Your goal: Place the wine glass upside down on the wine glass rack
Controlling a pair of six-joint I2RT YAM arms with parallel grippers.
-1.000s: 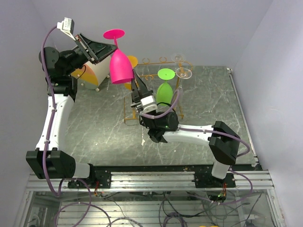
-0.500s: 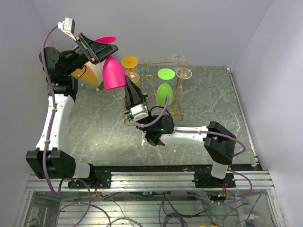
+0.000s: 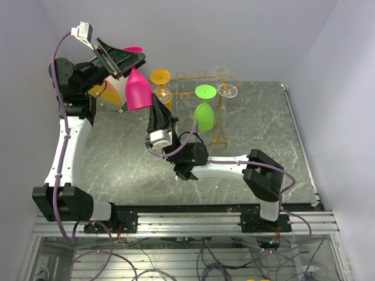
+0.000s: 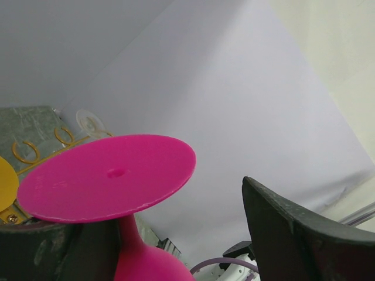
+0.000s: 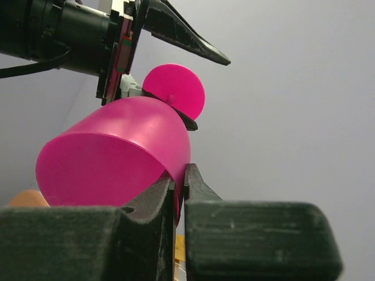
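The pink wine glass [image 3: 136,91] hangs upside down in the air at the back left, foot [image 4: 111,184] on top. My right gripper [image 3: 157,100] is shut on the bowl's rim [image 5: 117,158], one finger inside and one outside [image 5: 180,172]. My left gripper [image 3: 126,61] stands open around the stem [image 4: 158,216]; the stem lies by its left finger and the right finger [image 4: 304,240] is well apart. The orange-gold wine glass rack [image 3: 199,76] stands to the right of the glass, and its loops [image 4: 23,152] show in the left wrist view.
On the rack hang a green glass [image 3: 203,114], an orange glass [image 3: 160,76] and a clear glass [image 3: 227,89]. A white and orange object [image 3: 108,91] stands behind my left arm. Grey walls close in the back and both sides.
My left gripper has opened off the stem. My right arm has swung left with its gripper still shut on the bowl's rim. The glass has shifted left and tilted.
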